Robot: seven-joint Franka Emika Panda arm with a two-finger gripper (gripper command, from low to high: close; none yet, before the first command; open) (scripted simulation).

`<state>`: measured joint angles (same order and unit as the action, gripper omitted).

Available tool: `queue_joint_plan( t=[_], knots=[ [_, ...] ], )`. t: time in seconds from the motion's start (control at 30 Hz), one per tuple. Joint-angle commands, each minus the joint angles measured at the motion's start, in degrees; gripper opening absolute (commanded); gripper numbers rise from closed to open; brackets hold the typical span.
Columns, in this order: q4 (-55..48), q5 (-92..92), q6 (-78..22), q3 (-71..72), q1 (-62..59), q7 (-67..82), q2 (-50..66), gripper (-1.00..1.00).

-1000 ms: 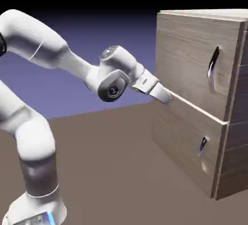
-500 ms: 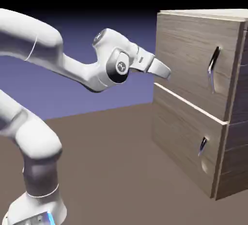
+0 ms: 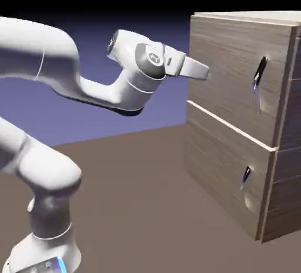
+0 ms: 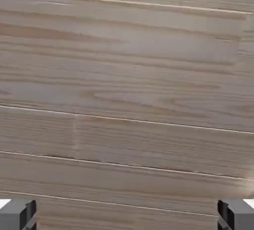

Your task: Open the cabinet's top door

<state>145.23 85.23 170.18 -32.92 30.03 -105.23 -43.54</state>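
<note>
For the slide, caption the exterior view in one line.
White arm holds its open gripper level at the closed top door of the cabinet, well short of the handle.

We count one cabinet with two stacked front panels: one top door and one lower panel. Each carries one handle, two handles altogether. One arm ends in one hand.

Cabinet: light grey-brown wood grain w/ horiz. streaks. Top door paler than the darker panel below; handle dark metal, bright glint. Arm white, grey joint caps. Fingertips grey. Table brown; backdrop blue-violet, fading to black up top.
</note>
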Motion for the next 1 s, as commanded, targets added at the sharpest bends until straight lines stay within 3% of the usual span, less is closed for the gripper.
queue_joint_plan(
  t=[0.0, 0.97],
  knots=[
    [-0.46, 2.50, -0.11, -0.96, 0.86, -1.84, -0.32, 0.00],
    [-13.84, 74.76, -3.35, -28.87, 25.73, -55.06, -9.55, 0.00]
  ],
)
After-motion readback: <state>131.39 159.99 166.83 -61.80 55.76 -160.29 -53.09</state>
